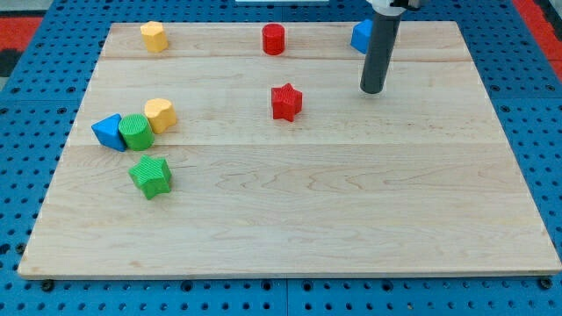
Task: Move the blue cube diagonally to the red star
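Note:
The blue cube (360,36) sits near the view's top right of the wooden board, partly hidden behind my dark rod. The red star (286,102) lies near the board's middle, below and to the left of the cube. My tip (372,90) rests on the board just below the blue cube and to the right of the red star, apart from both.
A red cylinder (274,39) and a yellow block (154,36) stand along the top. At the left, a blue triangle (109,132), a green cylinder (136,132) and a yellow block (161,115) cluster together, with a green star (150,175) below them.

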Tool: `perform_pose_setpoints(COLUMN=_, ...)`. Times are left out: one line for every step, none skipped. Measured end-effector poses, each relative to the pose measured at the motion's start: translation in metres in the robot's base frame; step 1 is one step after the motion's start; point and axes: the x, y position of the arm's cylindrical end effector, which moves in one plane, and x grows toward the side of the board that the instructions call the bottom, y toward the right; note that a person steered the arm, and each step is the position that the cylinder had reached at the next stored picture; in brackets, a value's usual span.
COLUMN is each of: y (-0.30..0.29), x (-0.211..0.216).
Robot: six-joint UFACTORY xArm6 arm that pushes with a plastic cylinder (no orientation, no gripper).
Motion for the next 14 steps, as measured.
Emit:
perform_pose_setpoints(y=0.004, x=0.000)
perform_pose_setpoints(y=0.014, x=-0.004)
perform_pose_setpoints(y=0.014, x=-0.005)
perform_pose_setpoints(y=0.027, x=-0.023)
perform_pose_setpoints(y=0.038, x=-0.090)
perform_pose_setpoints(y=0.054, x=-0.101)
perform_pose_setpoints(y=0.054, x=-0.151)
perform_pose_setpoints(y=0.051, x=-0.151)
perform_pose_setpoints(y=0.038, x=-0.129)
perform_pose_setpoints(y=0.030, x=-0.071)
perform_pose_setpoints(y=0.023, x=-0.046)
perform_pose_setpoints(y=0.024, x=0.001)
perform_pose_setpoints(y=0.025, x=-0.034)
perform_pose_setpoints(y=0.027, x=-0.047)
